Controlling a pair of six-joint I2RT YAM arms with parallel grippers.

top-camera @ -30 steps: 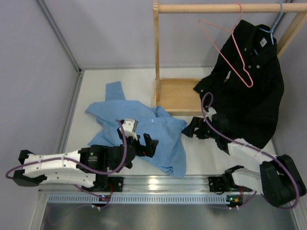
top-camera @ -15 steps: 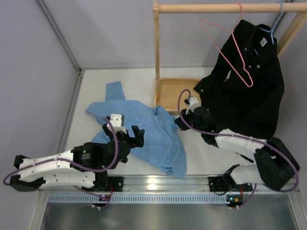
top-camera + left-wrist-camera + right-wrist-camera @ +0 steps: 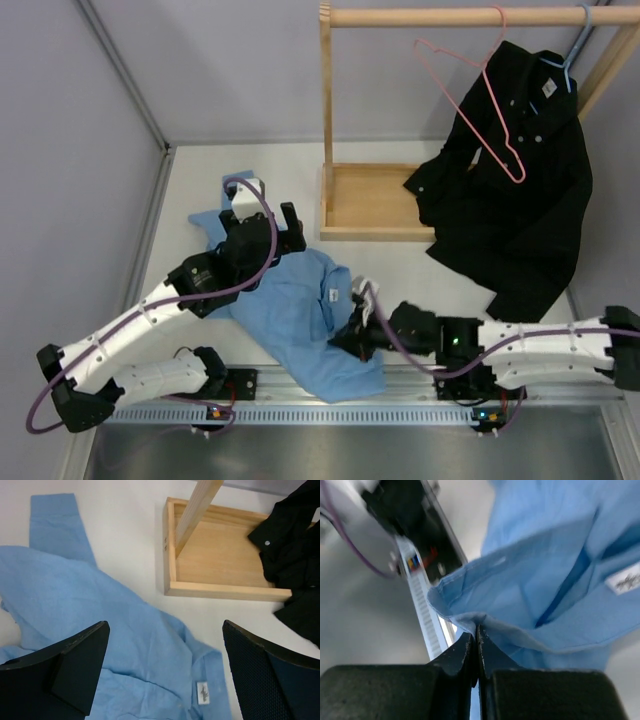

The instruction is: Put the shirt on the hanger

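Note:
The light blue shirt [image 3: 300, 310] lies crumpled on the table, its collar label facing up [image 3: 202, 694]. My right gripper [image 3: 350, 335] is raised at the shirt's near right side, shut on a fold of its edge [image 3: 477, 630]. My left gripper [image 3: 262, 235] hovers open above the shirt's far part, its two fingers [image 3: 75, 665] wide apart with only cloth [image 3: 125, 645] below them. The pink hanger [image 3: 490, 100] hangs by its hook from the wooden rail [image 3: 450, 16], bare, next to the black shirt.
A black shirt [image 3: 510, 200] hangs on a pale blue hanger [image 3: 570, 55] at the rail's right end. The rack's wooden base tray [image 3: 375, 232] stands behind the shirt, its upright post [image 3: 325, 110] at the left. A metal rail [image 3: 340, 385] runs along the near edge.
My right gripper has risen and swung from beside the tray to the shirt's near edge and shut on it. My left arm has reached farther back, still open. The shirt has bunched toward the front.

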